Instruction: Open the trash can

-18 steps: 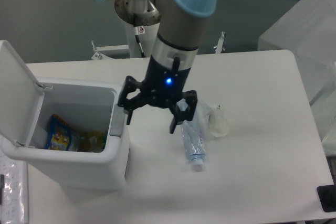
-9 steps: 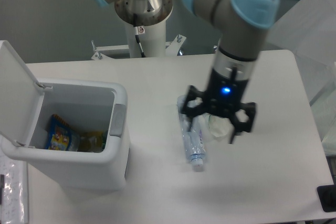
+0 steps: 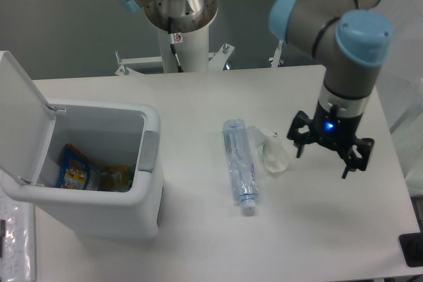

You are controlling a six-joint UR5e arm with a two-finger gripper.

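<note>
The white trash can (image 3: 99, 212) stands at the left of the table with its lid (image 3: 20, 113) swung up and back, so the inside shows. Colourful wrappers (image 3: 79, 175) lie at its bottom. A grey push tab (image 3: 150, 152) sits on its right rim. My gripper (image 3: 324, 160) hangs open over the right part of the table, far from the can, with nothing between its fingers.
A clear plastic bottle (image 3: 239, 168) lies on the table between the can and the gripper. Crumpled clear plastic (image 3: 272, 152) lies beside it. The robot base (image 3: 180, 14) stands at the back. A dark object (image 3: 411, 249) sits at the right edge.
The gripper has travelled from beside the can's right rim across the bottle to the right side of the table. The can's lid stays up throughout.
</note>
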